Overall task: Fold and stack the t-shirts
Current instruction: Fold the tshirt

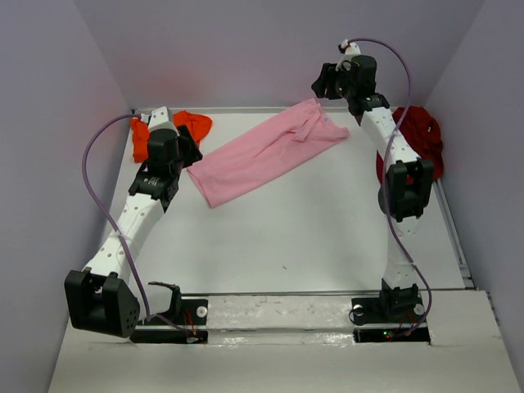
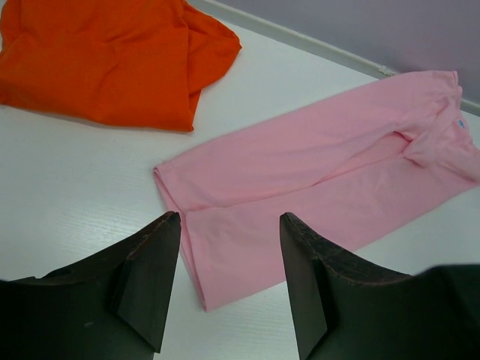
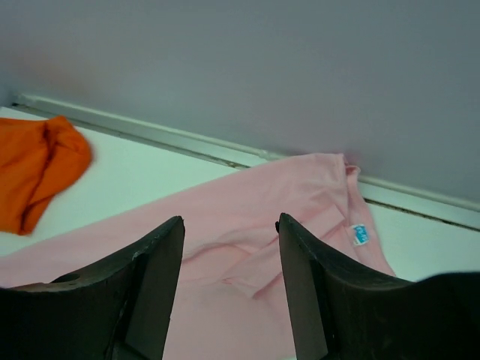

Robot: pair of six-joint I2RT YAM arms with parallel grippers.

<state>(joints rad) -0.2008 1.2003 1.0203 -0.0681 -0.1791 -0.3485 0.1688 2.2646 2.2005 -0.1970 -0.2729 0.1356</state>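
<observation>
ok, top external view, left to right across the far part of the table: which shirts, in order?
orange t-shirt → pink t-shirt → dark red t-shirt

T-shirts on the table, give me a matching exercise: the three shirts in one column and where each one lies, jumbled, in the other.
Column one:
1. orange shirt
2. pink shirt
3. red shirt

Column two:
A. bunched at the right edge
B. spread out long across the far middle
C. bunched in the far left corner

Pairs: 1-C, 2-B, 3-A
</observation>
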